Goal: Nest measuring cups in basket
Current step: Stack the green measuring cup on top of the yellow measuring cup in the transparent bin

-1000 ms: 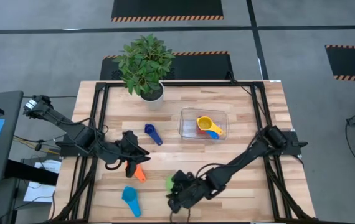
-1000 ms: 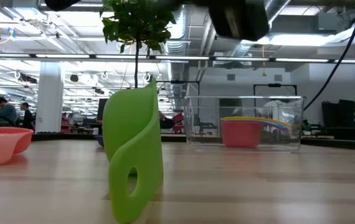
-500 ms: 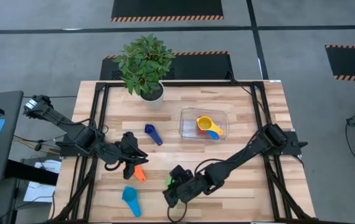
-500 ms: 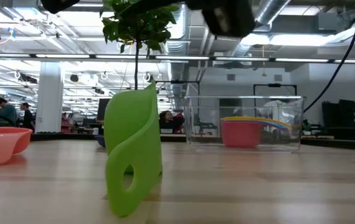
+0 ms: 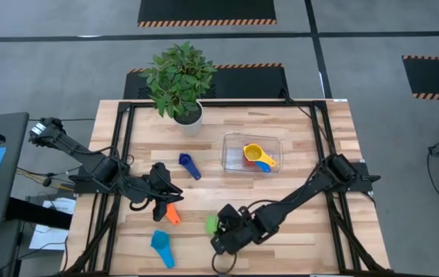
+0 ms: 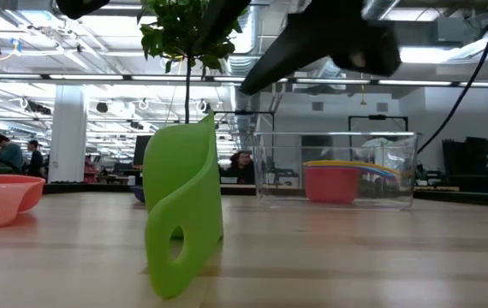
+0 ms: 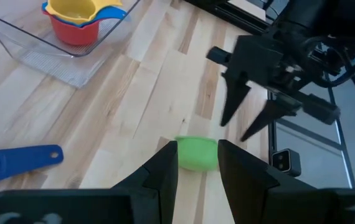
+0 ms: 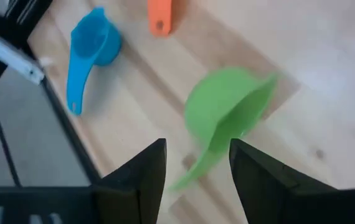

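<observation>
Hovering just above the green cup (image 5: 212, 224), my right end effector (image 5: 221, 235) has its fingers spread apart with nothing between them. The cup balances on its edge on the surface (image 5: 296, 138), handle toward the front edge, well apart from the basket (image 5: 251, 153) where the red, yellow and blue cups already nest. My left end effector (image 5: 167, 201) waits high above the orange cup (image 5: 173, 214); its fingers stand partly apart, and they do not touch it. The risk I judge here: the green cup is tipped up and unstable, so a finger that brushes its rim may knock it flat or send it skidding away. The low view shows that upright tilt plainly (image 6: 182, 210), while the high view only gives a small green patch. My right wrist view shows the light blue cup (image 8: 90, 53) lying beyond it.
</observation>
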Controlling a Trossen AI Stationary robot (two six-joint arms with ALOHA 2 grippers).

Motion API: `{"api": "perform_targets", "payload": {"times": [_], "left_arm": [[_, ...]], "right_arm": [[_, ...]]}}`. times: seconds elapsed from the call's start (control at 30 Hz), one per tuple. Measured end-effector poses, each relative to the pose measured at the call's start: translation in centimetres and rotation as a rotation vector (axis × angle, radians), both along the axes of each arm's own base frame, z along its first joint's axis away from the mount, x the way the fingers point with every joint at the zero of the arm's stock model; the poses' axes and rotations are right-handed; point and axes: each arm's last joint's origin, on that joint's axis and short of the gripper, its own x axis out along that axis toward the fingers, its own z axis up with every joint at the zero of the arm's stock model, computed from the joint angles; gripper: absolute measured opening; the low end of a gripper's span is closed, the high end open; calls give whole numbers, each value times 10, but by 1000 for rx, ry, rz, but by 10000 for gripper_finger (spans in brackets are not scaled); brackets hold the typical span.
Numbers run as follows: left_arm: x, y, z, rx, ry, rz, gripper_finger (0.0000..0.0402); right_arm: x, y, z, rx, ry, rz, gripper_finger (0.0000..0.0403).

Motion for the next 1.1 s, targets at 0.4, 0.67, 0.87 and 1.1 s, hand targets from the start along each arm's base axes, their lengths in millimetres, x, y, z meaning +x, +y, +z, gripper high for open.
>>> {"api": "perform_targets", "payload": {"times": [0.4,0.67,0.87,1.1], "left_arm": [[0,0,0,0,0,0,103],[0,0,0,11,1,-7,103],[0,0,0,5,-5,-5,103],[1,0,1,8,-21,11,103]], "right_arm": [[3,-9,-1,-22,30,18,196],[14,1,-24,20,5,41,194],[16,-8,-26,-34,22,40,193],[21,-13,-25,-30,7,39,193]]}}
